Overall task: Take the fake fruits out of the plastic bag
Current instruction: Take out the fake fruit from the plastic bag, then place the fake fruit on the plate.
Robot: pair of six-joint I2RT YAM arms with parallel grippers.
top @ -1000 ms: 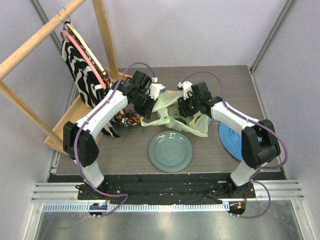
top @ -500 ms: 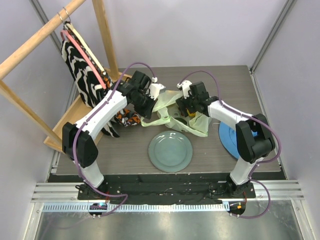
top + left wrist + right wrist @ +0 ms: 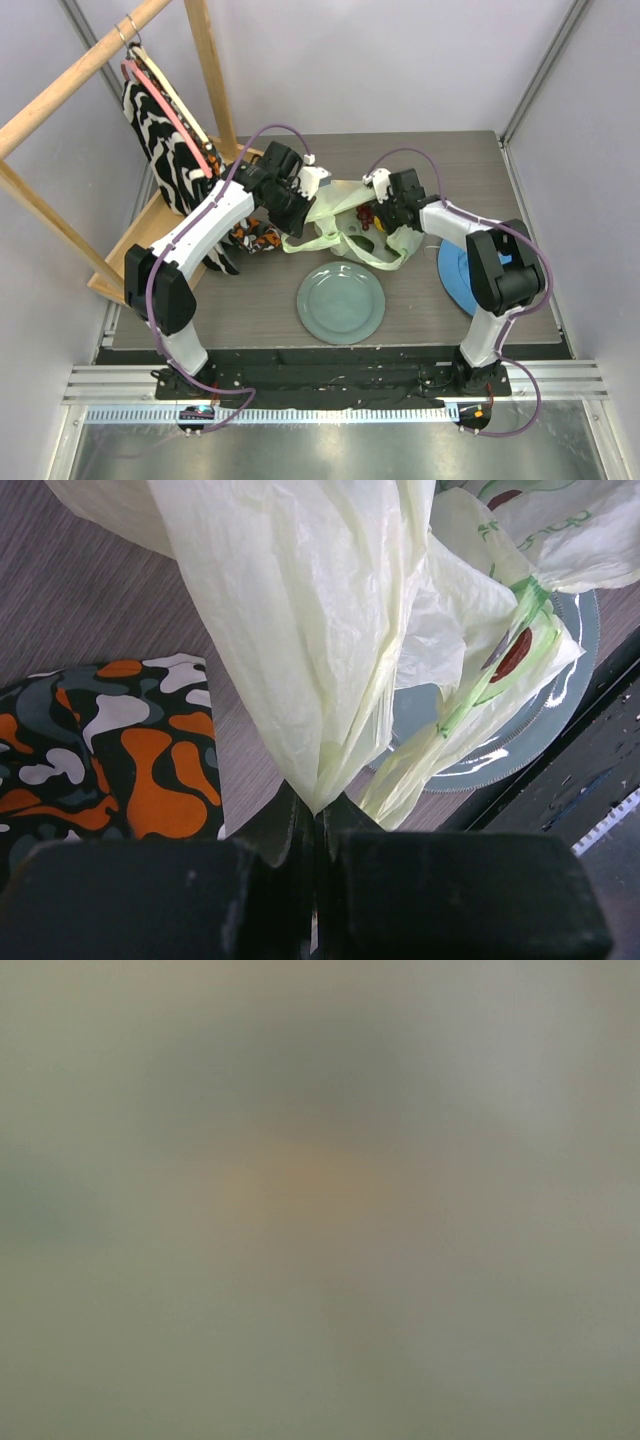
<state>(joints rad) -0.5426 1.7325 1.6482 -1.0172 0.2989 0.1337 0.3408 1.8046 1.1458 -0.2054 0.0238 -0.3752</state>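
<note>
- The left hand (image 3: 315,818) is clamped on a gathered fold of the plastic bag (image 3: 300,630).
- The right hand (image 3: 381,208) is at the bag's opening; whether it is apart or together, I cannot tell.

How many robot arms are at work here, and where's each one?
2. The left gripper is pinched shut on a gathered fold of the plastic bag, mid-table. The right gripper pokes into the bag from the right side, and its jaws are hidden.
</note>
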